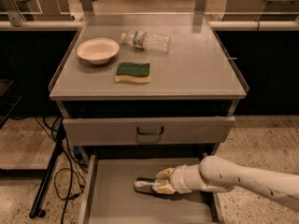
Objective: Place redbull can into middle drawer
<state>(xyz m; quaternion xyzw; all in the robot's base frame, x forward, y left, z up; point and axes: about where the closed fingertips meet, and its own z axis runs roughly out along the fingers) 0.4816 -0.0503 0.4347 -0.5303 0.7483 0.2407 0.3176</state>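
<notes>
The redbull can (143,185), slim and silvery, lies on its side low over the flat floor of the open middle drawer (117,204), the wide shallow grey drawer pulled out at the bottom of the cabinet. My gripper (162,181) reaches in from the right on a white arm. Its pale fingers (164,173) sit above and below the can's right end, shut on it. I cannot tell whether the can touches the floor.
The drawer above, with its grey front panel and dark handle (149,131), is closed. On the cabinet top are a white bowl (97,50), a green and yellow sponge (133,72) and a clear water bottle (146,40). Cables and a stand (51,171) lie at the left.
</notes>
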